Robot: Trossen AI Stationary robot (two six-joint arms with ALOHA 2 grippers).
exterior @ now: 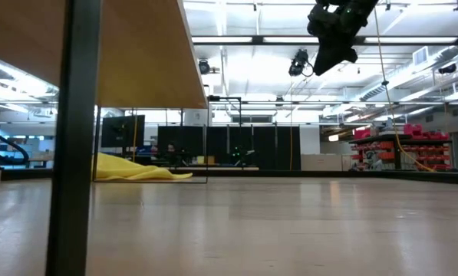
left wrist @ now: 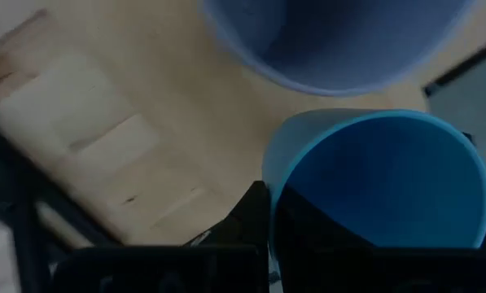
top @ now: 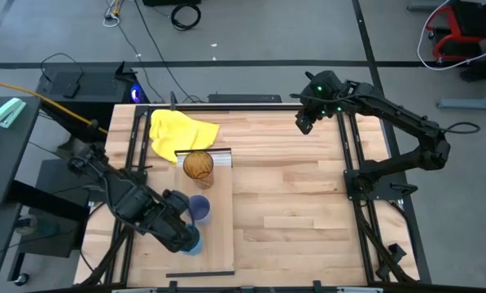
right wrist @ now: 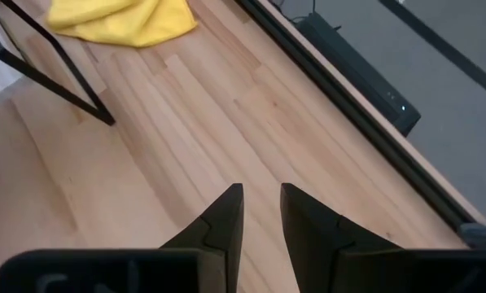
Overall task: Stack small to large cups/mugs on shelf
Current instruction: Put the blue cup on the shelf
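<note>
Bright blue cup (left wrist: 381,183), lower left of the overhead frame on the shelf (top: 214,244), clamped at its rim by the left gripper (top: 181,233) fingers, beside the lavender cup (top: 199,208), probably for nesting. Amber cup (top: 199,166) stands above. Right gripper (right wrist: 259,216), upper right, waits with fingers slightly apart.
</note>
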